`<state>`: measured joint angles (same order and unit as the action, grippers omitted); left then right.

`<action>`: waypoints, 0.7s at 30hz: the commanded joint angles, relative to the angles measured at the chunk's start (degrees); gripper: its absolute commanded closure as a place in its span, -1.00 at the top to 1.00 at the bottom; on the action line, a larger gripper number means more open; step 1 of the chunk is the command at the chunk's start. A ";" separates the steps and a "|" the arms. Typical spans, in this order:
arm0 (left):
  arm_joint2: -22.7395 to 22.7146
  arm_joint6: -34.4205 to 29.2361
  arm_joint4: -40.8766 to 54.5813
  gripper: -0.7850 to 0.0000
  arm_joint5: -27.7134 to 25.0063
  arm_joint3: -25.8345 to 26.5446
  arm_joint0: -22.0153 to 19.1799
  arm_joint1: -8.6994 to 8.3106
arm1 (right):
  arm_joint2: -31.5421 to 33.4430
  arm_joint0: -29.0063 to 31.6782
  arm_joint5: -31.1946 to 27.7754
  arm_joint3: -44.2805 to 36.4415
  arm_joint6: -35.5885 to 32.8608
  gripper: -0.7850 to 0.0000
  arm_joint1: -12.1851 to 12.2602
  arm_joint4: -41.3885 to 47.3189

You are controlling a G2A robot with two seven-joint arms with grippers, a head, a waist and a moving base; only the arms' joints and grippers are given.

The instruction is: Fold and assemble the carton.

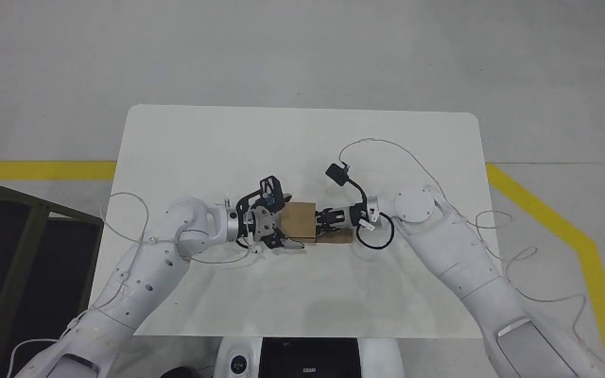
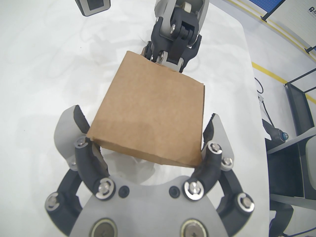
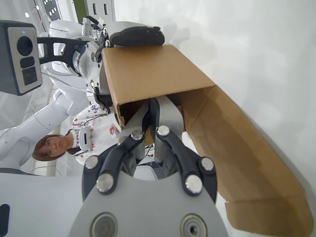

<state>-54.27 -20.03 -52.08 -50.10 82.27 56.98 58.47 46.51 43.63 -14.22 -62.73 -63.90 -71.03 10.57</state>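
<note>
- The carton [image 1: 301,219], plain brown cardboard, is held up above the white desk [image 1: 189,142]. In the top view it is a little toward 6 o'clock from the desk's middle, and its length runs from 9 o'clock to 3 o'clock.
- The left gripper [image 2: 146,114] is at the carton's 9 o'clock end.
- Its fingers [image 2: 82,122] are spread wide, one on each side of the carton. Both pads are beside the cardboard at the end corners, but that end is not clasped between them.
- The right gripper [image 3: 151,114] is at the carton's 3 o'clock end, facing the left one along the carton.
- Its fingers [image 3: 169,114] are drawn almost together. Their tips are tucked into the carton's open mouth under the top panel, and a sliver of cardboard shows between them.
- The 3 o'clock end is open. A long flap [image 3: 246,161] runs out from it, close beside the right gripper, and is not folded in.
- The top panel facing the cameras is smooth and unbroken.
- A thin white cable [image 1: 397,146] loops over the desk at about 1 o'clock from the carton, near the right arm.
- A yellow floor line [image 1: 57,170] shows beyond the desk's 9 o'clock edge.
</note>
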 commanded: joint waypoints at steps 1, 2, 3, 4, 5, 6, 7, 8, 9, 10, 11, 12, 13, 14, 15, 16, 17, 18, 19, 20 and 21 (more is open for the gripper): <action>-0.03 -0.05 0.00 1.00 0.00 0.06 0.06 0.00 | -0.15 -0.08 -0.01 0.03 -0.08 -1.00 -0.09 -0.06; -0.04 -0.10 0.09 1.00 0.04 0.04 0.11 0.01 | -0.19 -0.12 -0.02 0.08 -0.13 -1.00 -0.14 -0.02; -0.03 -0.27 0.02 1.00 0.05 0.10 0.12 0.01 | -0.21 -0.17 -0.02 0.15 -0.14 -1.00 -0.18 -0.01; -0.02 -0.36 0.10 1.00 0.08 0.10 0.17 0.01 | -0.18 -0.29 -0.04 0.15 -0.25 -1.00 -0.19 -0.13; -0.01 -0.43 0.16 1.00 0.11 0.13 0.22 0.02 | -0.04 -0.46 0.00 0.13 -0.42 -1.00 -0.16 -0.18; -0.01 -0.53 0.15 1.00 0.08 0.19 0.25 0.01 | 0.09 -0.68 0.09 -0.01 -0.76 -1.00 -0.10 -0.58; -0.03 -0.59 0.18 1.00 0.06 0.22 0.26 0.01 | 0.28 -0.90 0.28 -0.22 -1.12 -1.00 0.02 -1.15; -0.06 -0.66 0.17 1.00 0.07 0.23 0.26 0.01 | 0.61 -0.92 0.53 -0.52 -1.50 -1.00 0.15 -1.23; -0.07 -0.75 0.21 1.00 0.14 0.23 0.30 0.01 | 0.88 -0.95 0.83 -0.94 -2.12 -1.00 0.36 -2.00; -0.09 -0.78 0.36 1.00 0.10 0.26 0.32 0.02 | 1.24 -0.90 1.30 -1.28 -2.86 -1.00 0.65 -2.94; -0.15 -0.83 0.55 1.00 0.19 0.22 0.36 0.01 | 1.88 -0.56 1.67 -1.63 -3.27 -1.00 0.96 -3.14; -0.16 -0.96 0.64 1.00 0.10 0.29 0.40 0.00 | 2.59 -0.04 2.05 -2.15 -3.58 -1.00 1.28 -3.12; -0.17 -1.08 0.71 1.00 -0.06 0.35 0.48 -0.01 | 3.26 0.50 2.51 -2.82 -3.84 -1.00 1.63 -3.52; -0.18 -1.19 0.70 1.00 -0.19 0.43 0.58 -0.04 | 4.11 1.14 2.94 -3.56 -3.73 -1.00 1.98 -3.68; -0.18 -1.27 0.69 1.00 -0.31 0.55 0.68 -0.05 | 5.01 1.91 3.30 -4.36 -3.46 -1.00 2.34 -3.73; -0.19 -1.33 0.70 1.00 -0.42 0.64 0.77 -0.07 | 5.89 2.63 3.67 -5.19 -3.21 -1.00 2.73 -4.24; -0.21 -1.39 0.77 1.00 -0.39 0.69 0.85 -0.08 | 6.81 3.38 4.11 -6.08 -3.00 -1.00 3.10 -4.51; -0.24 -1.44 0.76 1.00 -0.37 0.83 0.87 -0.08 | 7.76 4.17 4.44 -7.03 -2.74 -1.00 3.46 -4.57; -0.26 -1.50 0.78 1.00 -0.32 0.93 0.90 -0.09 | 8.67 4.88 4.73 -7.97 -2.60 -1.00 3.82 -4.90; -0.28 -1.56 0.81 1.00 -0.28 1.00 0.92 -0.09 | 9.53 5.55 5.12 -8.88 -2.64 -1.00 4.17 -5.26; -0.30 -1.57 0.92 1.00 -0.29 1.04 0.92 -0.09 | 10.45 6.18 5.44 -9.82 -2.65 -1.00 4.50 -5.41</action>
<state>-54.56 -21.59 -51.24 -50.40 83.28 57.90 58.38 56.20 49.34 -9.03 -71.83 -66.50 -66.79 5.30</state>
